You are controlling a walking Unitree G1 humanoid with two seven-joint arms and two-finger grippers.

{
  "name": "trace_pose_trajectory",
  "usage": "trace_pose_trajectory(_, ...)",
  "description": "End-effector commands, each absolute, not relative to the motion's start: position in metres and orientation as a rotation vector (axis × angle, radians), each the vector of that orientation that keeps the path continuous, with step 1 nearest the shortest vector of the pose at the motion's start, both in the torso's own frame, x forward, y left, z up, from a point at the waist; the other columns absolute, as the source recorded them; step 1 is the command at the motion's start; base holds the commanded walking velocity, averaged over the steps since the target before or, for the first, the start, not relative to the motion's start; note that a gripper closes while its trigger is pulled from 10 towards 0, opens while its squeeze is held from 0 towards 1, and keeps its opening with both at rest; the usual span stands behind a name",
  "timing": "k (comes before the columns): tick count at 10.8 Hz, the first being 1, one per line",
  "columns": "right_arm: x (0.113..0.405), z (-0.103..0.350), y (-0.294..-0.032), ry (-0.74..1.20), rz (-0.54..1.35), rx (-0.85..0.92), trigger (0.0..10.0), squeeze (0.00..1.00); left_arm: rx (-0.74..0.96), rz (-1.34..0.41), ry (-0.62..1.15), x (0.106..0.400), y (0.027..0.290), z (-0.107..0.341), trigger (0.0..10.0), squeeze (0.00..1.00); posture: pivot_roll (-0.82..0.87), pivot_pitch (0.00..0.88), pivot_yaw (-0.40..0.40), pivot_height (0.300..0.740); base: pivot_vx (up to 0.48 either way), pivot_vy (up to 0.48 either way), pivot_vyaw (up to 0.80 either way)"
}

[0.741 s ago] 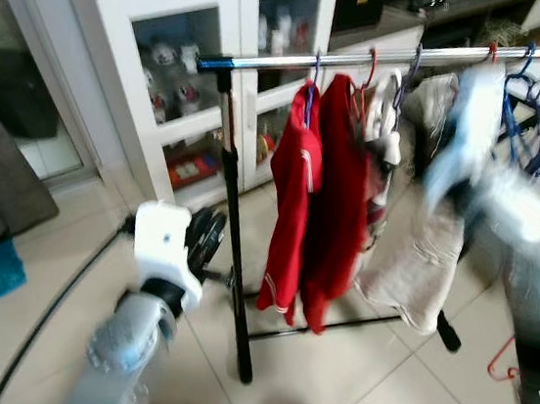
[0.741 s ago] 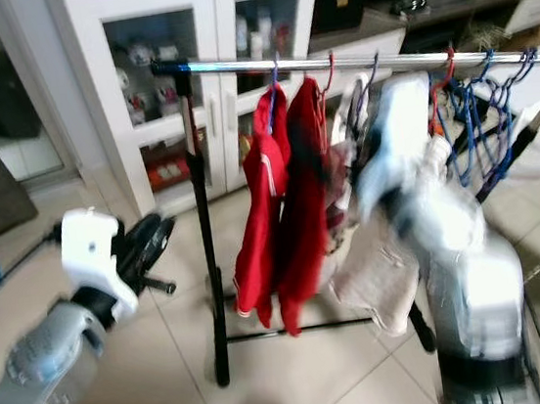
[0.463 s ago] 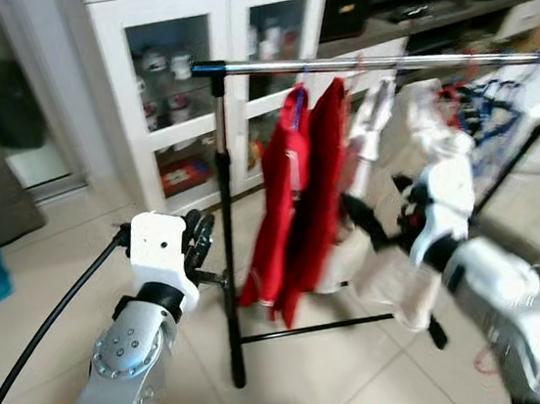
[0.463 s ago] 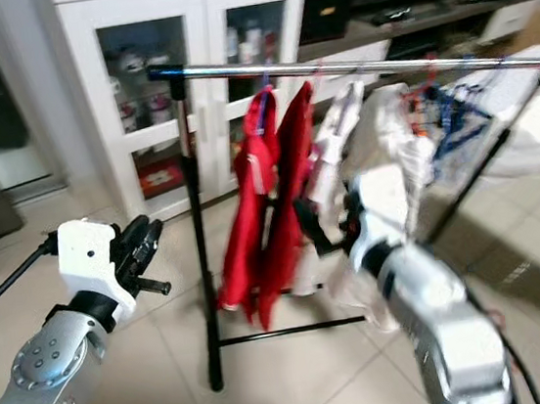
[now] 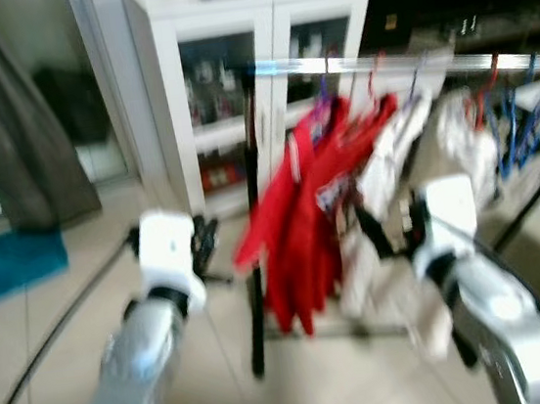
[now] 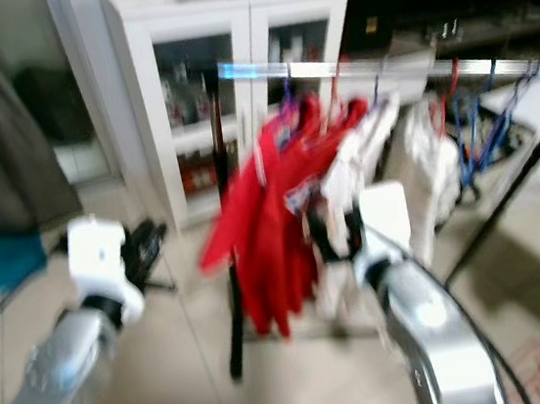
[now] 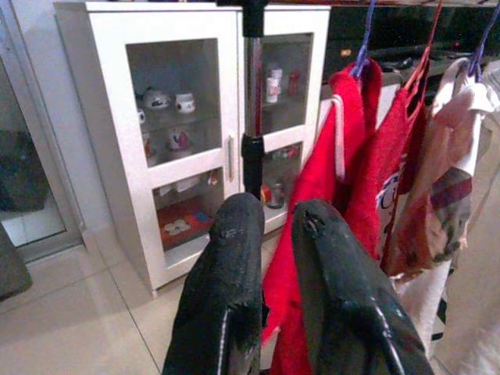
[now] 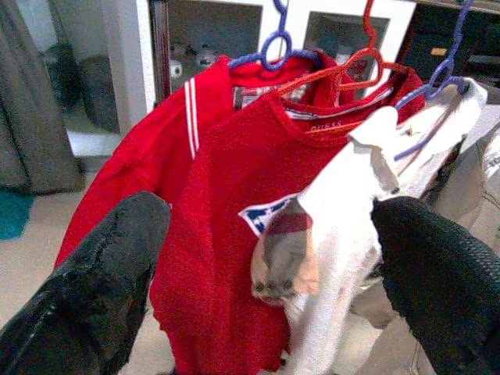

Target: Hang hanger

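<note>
Two red shirts (image 8: 234, 180) hang on hangers (image 8: 328, 74) at the rail's (image 5: 489, 59) left end; we judge hanging finished, our right gripper (image 8: 266, 273) wide and empty, left gripper (image 7: 269, 266) nearly closed

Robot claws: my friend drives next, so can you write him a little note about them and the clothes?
Left claw: fingers close together, holding nothing, low beside the rack's black post.
Right claw: wide open, empty, facing the red shirts and white shirt.
Clothes hang on hangers from the silver rail; spare blue hangers sit further along it.
Done: neither claw carries a hanger.
Left: can't tell, the head views are blurred.
</note>
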State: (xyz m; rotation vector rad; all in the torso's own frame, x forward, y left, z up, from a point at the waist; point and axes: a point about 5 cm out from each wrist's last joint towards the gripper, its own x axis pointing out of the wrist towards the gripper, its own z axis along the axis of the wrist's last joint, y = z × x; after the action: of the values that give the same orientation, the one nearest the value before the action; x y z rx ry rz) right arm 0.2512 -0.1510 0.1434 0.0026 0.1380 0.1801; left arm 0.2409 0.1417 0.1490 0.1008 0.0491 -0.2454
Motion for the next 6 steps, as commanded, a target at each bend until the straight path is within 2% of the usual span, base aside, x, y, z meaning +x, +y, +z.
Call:
trace_pose_trajectory(1, 0.2538, 0.1530, -0.1531, 0.103, 0.169, 0.016, 10.0, 1.00, 0.092, -0.255, 0.014, 0.2427, 0.1391, 0.1545, 10.0, 0.00, 0.10, 0.000, -0.104, 0.740, 0.000, 0.000, 0.00)
trace_pose_trajectory(2, 0.2549, 0.1527, -0.1496, 0.108, 0.189, 0.010, 10.0, 0.03, 0.087, -0.248, 0.005, 0.2438, 0.1400, 0.1565, 10.0, 0.00, 0.10, 0.000, -0.109, 0.740, 0.000, 0.000, 0.00)
trace_pose_trajectory(4, 0.2557, 0.1524, -0.1440, 0.107, 0.221, 0.013, 10.0, 0.00, 0.074, -0.268, -0.002, 0.2427, 0.1380, 0.1588, 10.0, 0.00, 0.11, 0.000, -0.115, 0.740, 0.266, 0.000, -0.80)
trace_pose_trajectory(5, 0.2569, 0.1528, -0.1440, 0.107, 0.209, 0.007, 10.0, 0.00, 0.068, -0.296, -0.005, 0.2410, 0.1350, 0.1589, 10.0, 0.00, 0.11, 0.000, -0.115, 0.740, 0.285, 0.000, -0.41)
trace_pose_trajectory(6, 0.2573, 0.1530, -0.1445, 0.107, 0.204, 0.003, 10.0, 0.00, 0.069, -0.311, -0.005, 0.2400, 0.1330, 0.1589, 10.0, 0.00, 0.11, 0.000, -0.116, 0.740, 0.289, 0.000, 0.00)
